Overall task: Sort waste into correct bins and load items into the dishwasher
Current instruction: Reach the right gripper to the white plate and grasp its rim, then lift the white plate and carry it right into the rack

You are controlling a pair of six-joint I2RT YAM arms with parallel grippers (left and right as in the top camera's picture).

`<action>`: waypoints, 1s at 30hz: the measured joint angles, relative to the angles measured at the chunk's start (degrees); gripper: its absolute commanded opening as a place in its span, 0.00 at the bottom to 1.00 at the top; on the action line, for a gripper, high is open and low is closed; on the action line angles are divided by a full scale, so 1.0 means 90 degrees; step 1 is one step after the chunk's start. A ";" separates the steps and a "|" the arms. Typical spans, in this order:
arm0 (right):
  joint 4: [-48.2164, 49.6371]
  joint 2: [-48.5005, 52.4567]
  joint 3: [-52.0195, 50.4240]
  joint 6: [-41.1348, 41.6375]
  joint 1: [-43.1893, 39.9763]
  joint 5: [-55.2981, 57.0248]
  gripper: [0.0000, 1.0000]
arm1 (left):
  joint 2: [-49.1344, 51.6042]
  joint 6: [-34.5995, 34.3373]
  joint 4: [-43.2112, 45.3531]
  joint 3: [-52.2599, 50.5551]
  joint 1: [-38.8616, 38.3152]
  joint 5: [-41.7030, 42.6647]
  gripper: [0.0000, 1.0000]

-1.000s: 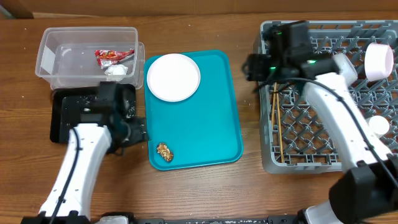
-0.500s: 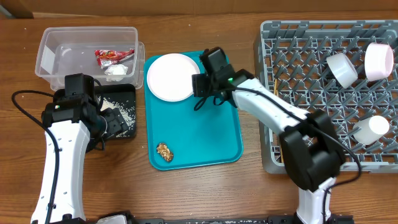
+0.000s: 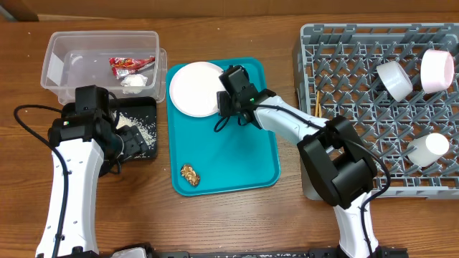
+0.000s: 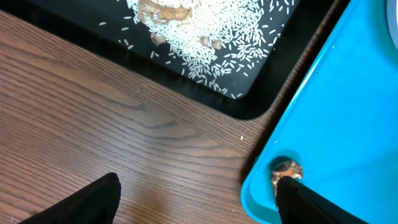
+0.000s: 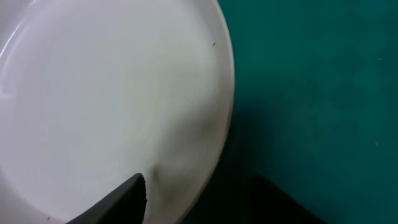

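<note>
A white plate (image 3: 195, 88) lies at the back of the teal tray (image 3: 244, 154). My right gripper (image 3: 224, 102) is at its right edge. In the right wrist view the plate (image 5: 106, 93) fills the left side; the right gripper (image 5: 205, 208) is open, one finger over the plate, the other over the tray, the rim between them. The brown lump (image 3: 190, 174) lies at the tray's front left. My left gripper (image 3: 135, 142) hangs open by the black tray (image 3: 79, 136), which holds rice (image 3: 138, 129). The left gripper (image 4: 199, 200) spans bare wood, beside the lump (image 4: 286, 169).
The clear tub (image 3: 61, 64) at the back left holds the red wrapper (image 3: 131, 66) and a tissue (image 3: 133, 82). The grey rack (image 3: 358, 129) on the right carries a white bowl (image 3: 394, 79), a pink bowl (image 3: 437, 70), a cup (image 3: 428, 149) and chopsticks (image 3: 318, 107).
My right arm swung from the rack across to the plate's right edge and its jaws narrowed. The left arm pulled back left off the black tray, uncovering the rice, then stayed still.
</note>
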 measured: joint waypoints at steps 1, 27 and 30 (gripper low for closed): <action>-0.0087 0.0002 0.0017 0.0024 -0.0002 0.0019 0.41 | 0.0000 0.0000 0.0000 0.0000 0.0000 -0.0002 0.82; -0.2455 -0.2045 0.0007 -0.1486 -0.1569 -0.0415 0.04 | 0.0000 0.0000 0.0051 0.0000 0.0000 0.0010 0.82; -0.2397 -0.2858 0.0007 -0.1685 -0.1991 -0.0114 0.04 | 0.0000 0.0000 0.0053 0.0000 0.0000 0.0010 0.82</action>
